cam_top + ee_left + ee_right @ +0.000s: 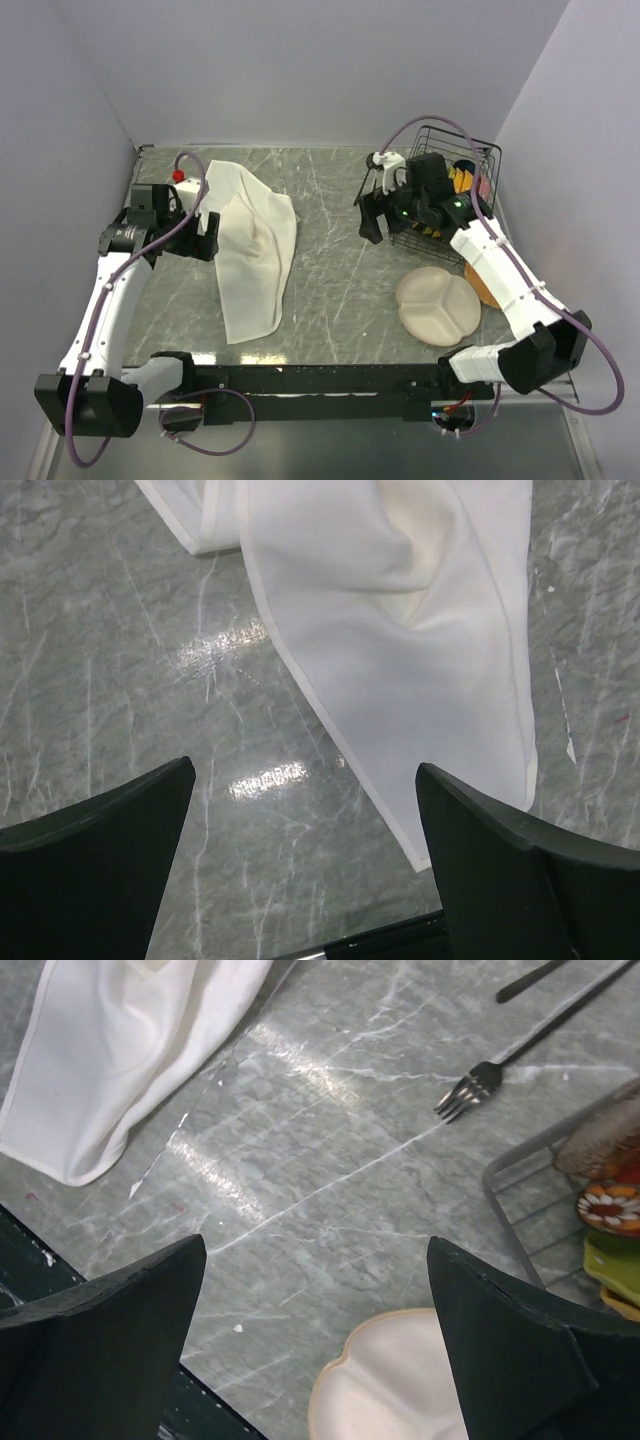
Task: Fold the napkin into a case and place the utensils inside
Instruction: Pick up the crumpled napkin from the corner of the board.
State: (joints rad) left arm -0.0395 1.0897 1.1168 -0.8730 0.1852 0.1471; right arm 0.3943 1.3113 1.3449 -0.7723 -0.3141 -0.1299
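Note:
The cream-white napkin (250, 245) lies loosely crumpled and unfolded on the left half of the marble table; it also fills the top of the left wrist view (400, 630). My left gripper (205, 238) hovers at the napkin's left edge, open and empty (305, 770). A dark fork (485, 1073) lies on the table in the right wrist view, and beside it the thin handle of a second dark utensil (530, 980). My right gripper (372, 222) hangs open and empty (316, 1242) above bare table, between the napkin (120, 1050) and the rack.
A black wire rack (452, 160) with colourful plates (610, 1210) stands at the back right, behind my right arm. A round beige divided plate (438, 305) lies at the front right, beside a round orange object (487, 288). Grey walls close in the table on three sides.

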